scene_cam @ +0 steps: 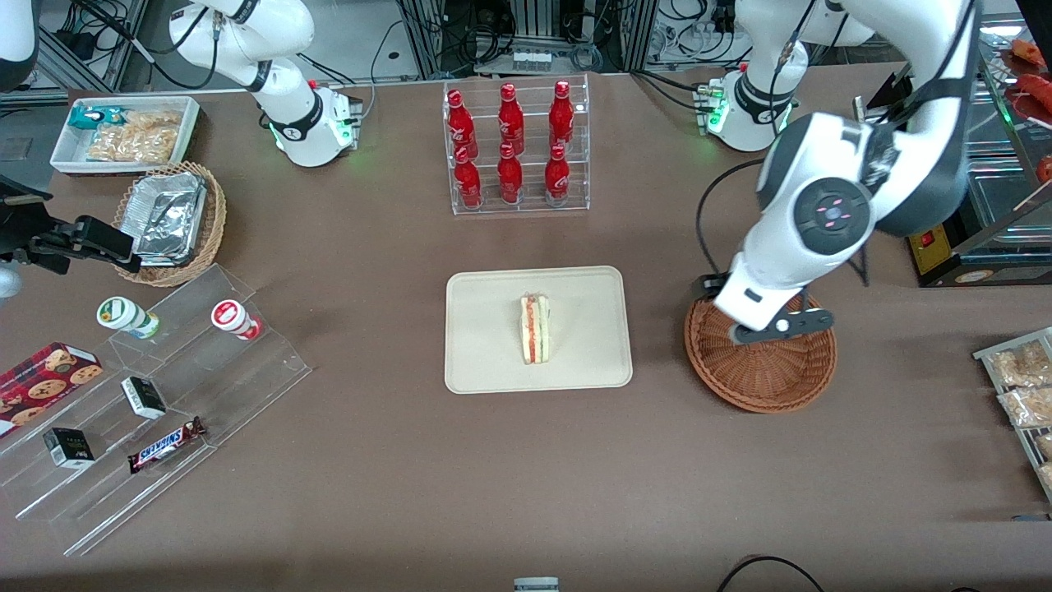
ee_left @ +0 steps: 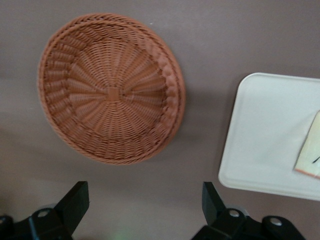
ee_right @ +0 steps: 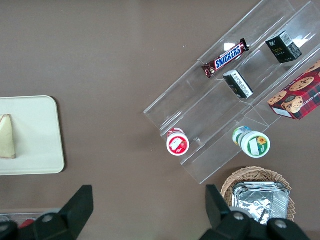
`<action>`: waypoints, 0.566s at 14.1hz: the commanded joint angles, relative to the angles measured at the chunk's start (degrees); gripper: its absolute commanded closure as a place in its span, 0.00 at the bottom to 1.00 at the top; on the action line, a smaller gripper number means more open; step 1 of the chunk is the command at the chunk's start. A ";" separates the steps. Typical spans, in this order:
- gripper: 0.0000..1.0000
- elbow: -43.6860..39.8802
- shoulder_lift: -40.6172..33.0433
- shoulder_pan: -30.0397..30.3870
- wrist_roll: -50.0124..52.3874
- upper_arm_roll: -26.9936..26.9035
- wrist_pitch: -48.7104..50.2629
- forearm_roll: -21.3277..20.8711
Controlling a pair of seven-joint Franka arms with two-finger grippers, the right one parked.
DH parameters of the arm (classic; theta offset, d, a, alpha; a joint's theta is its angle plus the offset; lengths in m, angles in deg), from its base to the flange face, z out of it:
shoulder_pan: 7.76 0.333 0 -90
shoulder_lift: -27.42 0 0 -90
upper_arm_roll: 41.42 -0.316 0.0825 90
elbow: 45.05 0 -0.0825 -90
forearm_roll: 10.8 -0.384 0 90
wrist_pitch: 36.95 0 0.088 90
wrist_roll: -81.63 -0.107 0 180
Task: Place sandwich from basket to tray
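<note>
The sandwich (scene_cam: 536,329) lies on the cream tray (scene_cam: 485,329) at the table's middle, its red and green filling edge showing. The reddish-brown wicker basket (scene_cam: 760,378) sits beside the tray, toward the working arm's end, and holds nothing. My left gripper (scene_cam: 781,326) hangs above the basket's rim that is farther from the front camera. In the left wrist view the gripper (ee_left: 142,200) is open with nothing between its fingers (ee_left: 75,200), over bare table next to the basket (ee_left: 112,90). That view also catches the tray (ee_left: 265,135) and a corner of the sandwich (ee_left: 310,152).
A clear rack of red bottles (scene_cam: 516,148) stands farther from the front camera than the tray. A tiered acrylic stand (scene_cam: 164,395) with snacks, a tan basket of foil trays (scene_cam: 173,222) and a white bin (scene_cam: 123,136) lie toward the parked arm's end. Snack packets (scene_cam: 1023,386) sit at the working arm's end.
</note>
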 commanded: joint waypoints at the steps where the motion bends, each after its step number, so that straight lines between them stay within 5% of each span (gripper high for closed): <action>1: 0.00 3.29 -6.33 3.45 -7.65 0.71 2.86 0.13; 8: 0.00 2.59 -12.14 13.65 -25.33 0.71 7.44 0.57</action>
